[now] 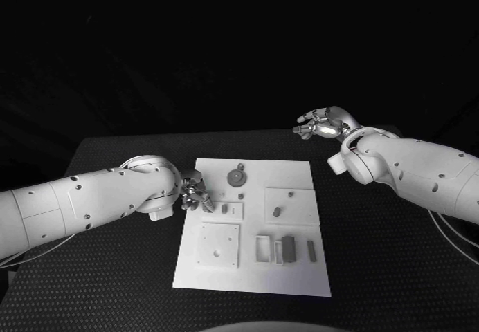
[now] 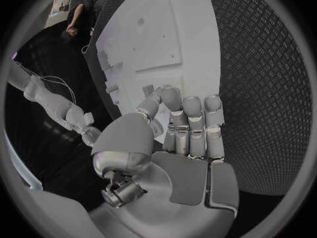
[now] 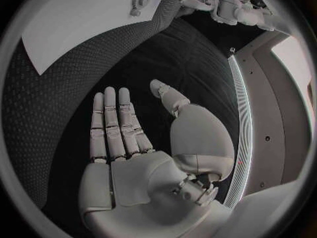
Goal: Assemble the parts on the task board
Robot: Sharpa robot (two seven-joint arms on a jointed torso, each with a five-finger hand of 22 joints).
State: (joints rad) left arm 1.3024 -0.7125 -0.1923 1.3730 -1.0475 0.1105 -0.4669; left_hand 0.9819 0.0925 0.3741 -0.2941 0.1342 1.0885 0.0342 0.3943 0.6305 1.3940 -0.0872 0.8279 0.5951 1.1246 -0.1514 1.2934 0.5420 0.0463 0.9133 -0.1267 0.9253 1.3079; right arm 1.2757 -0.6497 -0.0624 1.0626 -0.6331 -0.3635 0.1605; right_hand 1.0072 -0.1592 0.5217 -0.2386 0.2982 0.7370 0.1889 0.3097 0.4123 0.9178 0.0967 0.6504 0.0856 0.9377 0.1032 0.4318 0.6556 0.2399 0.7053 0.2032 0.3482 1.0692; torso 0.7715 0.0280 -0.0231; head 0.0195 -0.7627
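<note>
The left robot hand (image 1: 194,196), fingers curled and holding a small part, is hovering beside the task board (image 1: 300,173); loose parts (image 1: 287,247) (apparently unassembled) are lying just beyond it. The right robot hand (image 1: 321,124) is spreading flat, well away.

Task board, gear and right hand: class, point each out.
Task board (image 1: 300,277), head view, bare near corner.
Gear (image 1: 237,178), head view, its centre.
Right hand (image 3: 142,166), right wrist view, the palm.

A black table (image 1: 120,277) with a fine dimpled, woven-looking surface spans the scene — its far edge meets plain darkness. Beyond that edge nothing of wall or floor can be made out — only unlit black.
</note>
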